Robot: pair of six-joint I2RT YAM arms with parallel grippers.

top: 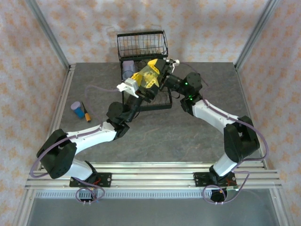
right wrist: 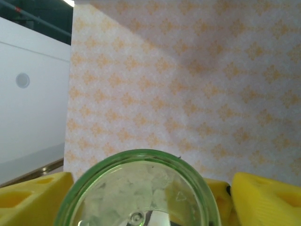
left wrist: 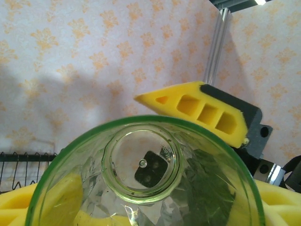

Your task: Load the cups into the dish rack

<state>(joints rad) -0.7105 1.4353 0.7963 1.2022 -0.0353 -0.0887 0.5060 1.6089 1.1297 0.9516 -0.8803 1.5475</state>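
Closest to the left wrist camera is a light green cup (left wrist: 141, 188), lying sideways with its open mouth toward the lens and its round base pointing away. The left gripper (left wrist: 150, 212) grasps it, one yellow finger (left wrist: 51, 197) pressed to each flank of the cup. Beyond the base, a yellow finger of the right gripper (top: 162, 70) slants over the cup's far end. In the right wrist view the same cup shows base-first between that gripper's two yellow fingers, which bracket it closely; whether they are clamped on it cannot be told. From above, the two arms meet over the black wire dish rack (top: 141, 44) at the far side of the grey table (top: 211, 84), and the cup hangs above the rack's flat tray, just in front of the raised basket. A lavender cup (top: 127, 72) stands at the tray's left side, below the basket. Well apart to the left, a small blue-purple cylinder (top: 75, 108) and a slim orange-handled tool (top: 86, 113) lie just beside each other.
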